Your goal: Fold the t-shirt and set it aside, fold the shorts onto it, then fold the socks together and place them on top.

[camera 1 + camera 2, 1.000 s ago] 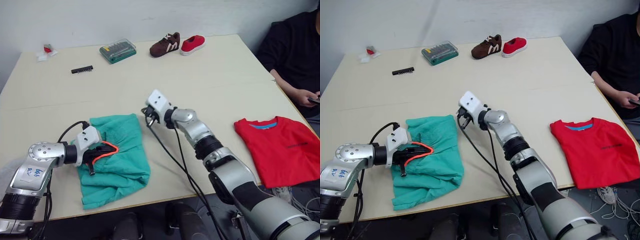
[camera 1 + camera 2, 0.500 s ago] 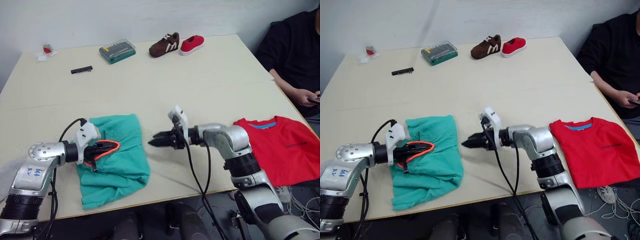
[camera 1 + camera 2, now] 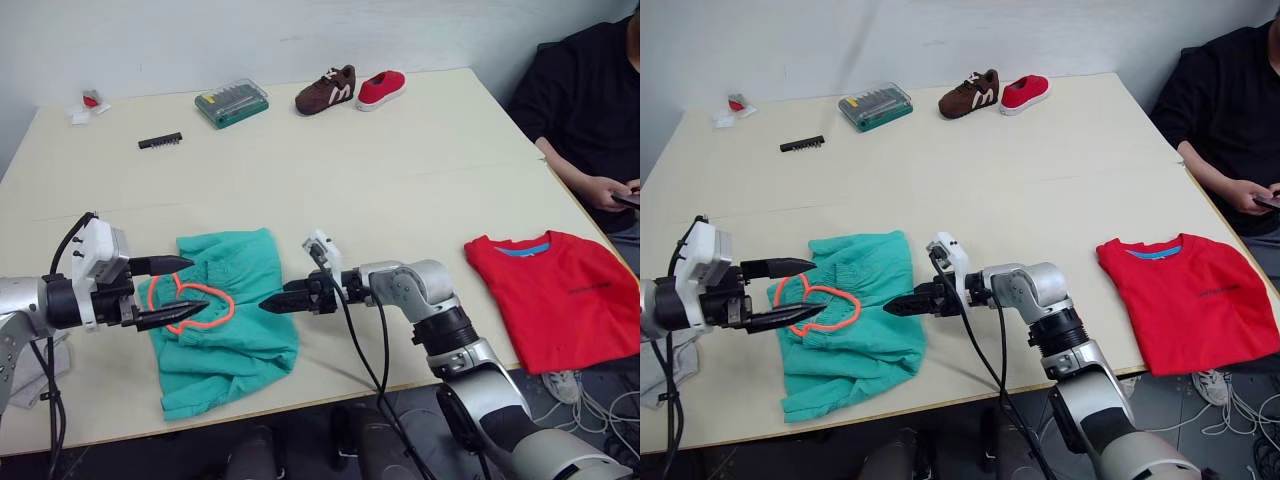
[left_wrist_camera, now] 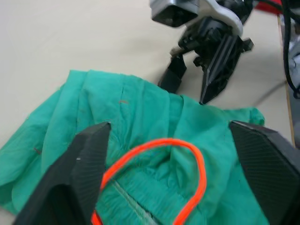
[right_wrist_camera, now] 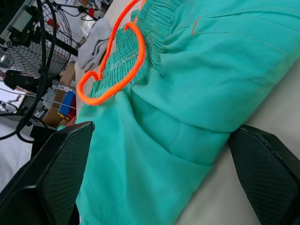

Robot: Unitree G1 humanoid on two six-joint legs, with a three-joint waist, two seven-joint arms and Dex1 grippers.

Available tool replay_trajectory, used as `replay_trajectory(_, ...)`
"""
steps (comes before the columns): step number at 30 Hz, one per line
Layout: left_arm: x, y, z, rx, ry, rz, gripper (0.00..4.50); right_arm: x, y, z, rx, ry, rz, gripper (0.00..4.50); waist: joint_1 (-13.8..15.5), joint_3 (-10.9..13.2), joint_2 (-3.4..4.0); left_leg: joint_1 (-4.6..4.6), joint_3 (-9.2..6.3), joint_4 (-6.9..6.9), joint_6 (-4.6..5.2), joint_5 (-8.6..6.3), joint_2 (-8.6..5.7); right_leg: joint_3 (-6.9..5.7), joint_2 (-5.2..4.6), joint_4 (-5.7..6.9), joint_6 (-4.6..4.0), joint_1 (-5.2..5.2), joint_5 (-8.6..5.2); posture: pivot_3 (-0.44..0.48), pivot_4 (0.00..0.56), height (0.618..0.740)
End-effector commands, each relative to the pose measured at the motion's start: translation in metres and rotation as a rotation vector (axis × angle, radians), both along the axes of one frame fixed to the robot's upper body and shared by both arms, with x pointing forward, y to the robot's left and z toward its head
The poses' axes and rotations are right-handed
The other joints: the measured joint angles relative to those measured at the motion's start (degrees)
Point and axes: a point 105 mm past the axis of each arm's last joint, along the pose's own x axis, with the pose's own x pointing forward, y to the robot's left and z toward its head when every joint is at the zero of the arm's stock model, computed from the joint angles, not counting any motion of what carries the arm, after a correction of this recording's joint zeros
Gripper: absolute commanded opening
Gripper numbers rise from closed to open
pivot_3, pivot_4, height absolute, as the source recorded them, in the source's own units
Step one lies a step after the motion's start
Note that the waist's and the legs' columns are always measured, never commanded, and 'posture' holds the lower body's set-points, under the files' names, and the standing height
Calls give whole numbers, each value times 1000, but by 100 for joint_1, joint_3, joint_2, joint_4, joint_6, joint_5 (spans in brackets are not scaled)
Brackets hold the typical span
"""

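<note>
Shorts flanked by 2 open pincers, shirt parked at right

Shorts lie crumpled near the front edge of the worktop, left of centre, waistband toward the robot's left, orange drawstring looped loose on top of the fabric.

Left pincer sits at the waistband side, fingers wide apart, 1 above and 1 below the drawstring loop, holding nothing. Can't tell if the tips touch the cloth.

Right pincer points in from the opposite side, tips right at the shorts' right edge. Right wrist view shows both fingers spread wide with the shorts between them, nothing clamped.

T-shirt lies folded flat at the worktop's right front corner, blue collar band facing the far side, well apart from the shorts. Its front edge overhangs the worktop a little.

Pale grey sock shows in the right wrist view just past the waistband.

Far side of the worktop: green bit case, black strip, brown shoe touching a red shoe, small white and red item at the far left corner.

Person in black seated at the right, hand on a phone.
</note>
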Motion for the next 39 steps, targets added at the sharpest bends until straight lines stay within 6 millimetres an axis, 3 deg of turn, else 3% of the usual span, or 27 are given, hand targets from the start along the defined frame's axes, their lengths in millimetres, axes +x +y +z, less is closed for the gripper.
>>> replay_trajectory(1, -6, 5, 3, 80, -29, -10, 4467, -4, 15, -5, -1, 16, 34, 4500, -44, 0, 0, 1, 0, -3, -2, 1, 1, -1, 1, 0, -1, 0, 0, 0, 150, 740)
replay_trajectory(9, -7, 3, 17, 22, -51, -2, 4467, -9, 33, 1, 41, 28, 85, 4500, -43, 0, 0, 2, -1, -6, -6, 0, 3, 0, 1, 0, -4, -1, -2, 0, 150, 740)
replay_trajectory(10, -7, 3, 17, 27, -52, -3, 4489, -9, 34, 1, 40, 26, 86, 4319, -43, 1, 1, 3, -1, -8, -6, 0, 3, 0, 1, 0, -4, -1, -2, 0, 150, 740)
replay_trajectory(12, -5, -1, 20, 9, -67, -14, 4500, -9, 36, 3, 50, 14, 86, 3850, -37, 1, 1, 2, -1, -11, -7, 0, 3, 0, 1, -2, -5, -2, -3, 0, 150, 740)
replay_trajectory(16, -5, -9, 26, -31, -79, -45, 4500, -5, 33, 8, 65, -5, 66, 2459, -21, 0, 0, -8, -2, -5, -3, -3, 0, 0, -1, -6, -4, -5, -2, 0, 150, 740)
replay_trajectory(21, -10, -18, 31, -70, -55, -93, 4500, 1, 16, 12, 53, -43, 40, 721, -20, 1, 1, -6, -2, -6, -3, -3, 1, -1, -1, -5, -4, -4, -2, 0, 150, 740)
replay_trajectory(23, -11, -25, 36, -116, -51, -122, 4500, 4, 1, 18, 47, -74, 20, 36, 1, 1, 0, -7, -3, -5, -3, -3, 0, 0, -1, -5, -4, -4, -2, 0, 150, 740)
replay_trajectory(28, -19, -49, 43, -185, -4, -253, 4500, 4, -52, 36, 9, -140, -32, 11, 112, 1, 1, -12, -8, -1, 10, -10, -12, 2, -8, -14, 2, 0, 1, 0, 150, 740)
replay_trajectory(31, -20, -65, 47, -223, 17, -336, 4500, 0, -97, 43, -67, -192, -90, 11, 158, 2, 2, -13, -8, -2, 11, -10, -12, 2, -7, -17, 3, -1, 1, 0, 150, 740)
replay_trajectory(36, -15, -87, 45, -246, 22, -442, 4500, -16, -190, 55, -253, -250, -226, 11, 277, 7, 7, -12, -6, 0, 13, -11, -20, 3, -4, -22, 7, 2, 1, 0, 150, 740)
replay_trajectory(39, -13, -93, 44, -251, 19, -470, 4500, -25, -229, 61, -352, -273, -281, 11, 277, 11, 9, -9, -3, 1, 13, -11, -20, 6, 3, -24, 10, 3, 1, 0, 150, 740)
